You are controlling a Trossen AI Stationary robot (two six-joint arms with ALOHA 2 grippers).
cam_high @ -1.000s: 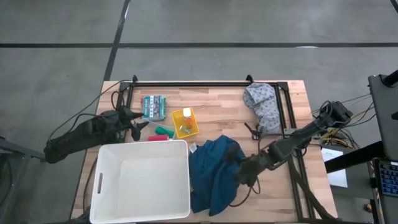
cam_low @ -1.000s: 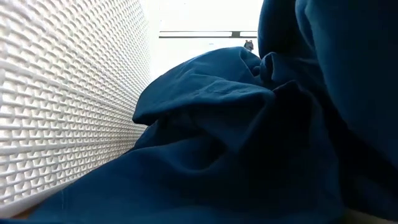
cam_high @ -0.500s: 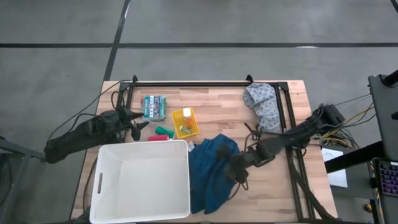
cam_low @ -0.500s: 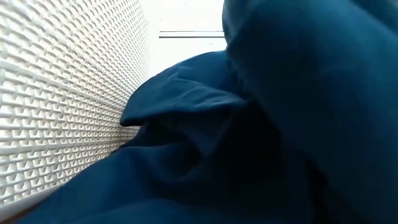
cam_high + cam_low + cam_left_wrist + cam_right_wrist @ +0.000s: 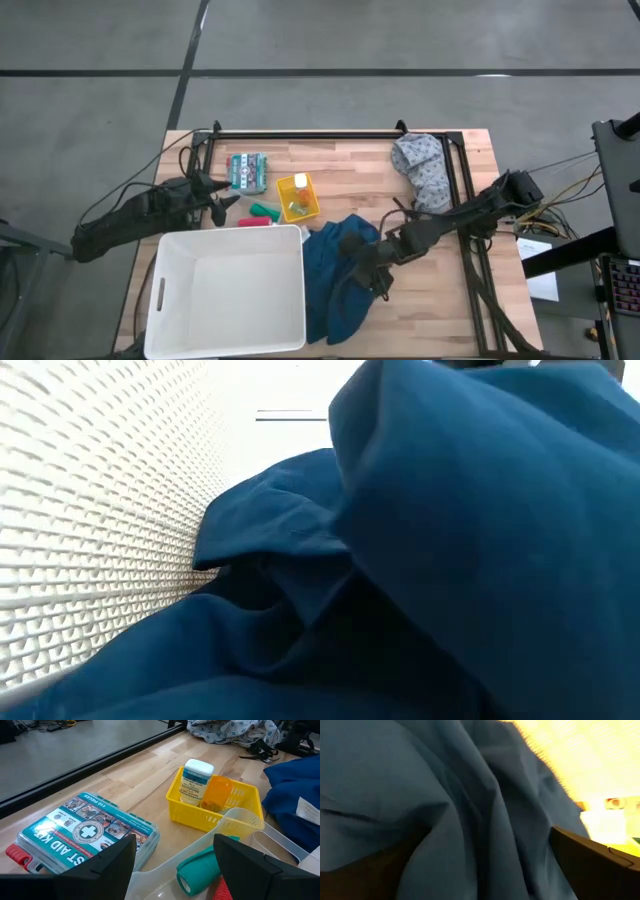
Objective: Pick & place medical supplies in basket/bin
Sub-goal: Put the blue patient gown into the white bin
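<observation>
Right gripper [image 5: 368,272] splayed wide, pressed into the crumpled blue fabric garment [image 5: 338,275] on the table, beside the large white rectangular plastic tub [image 5: 228,292]; pinch a thick fold, then lift high; left gripper [image 5: 222,203] half-open, empty, beside the green bottle [image 5: 264,210].

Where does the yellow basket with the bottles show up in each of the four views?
High view: yellow basket at table centre, behind the white tub.
Low view: not in it; the blue garment fills most of the frame.
Left wrist view: basket at centre, beyond the first aid kit.
Right wrist view: only a yellow blur, uncertain.
Shared landmark: the blue garment beside the basket.
</observation>
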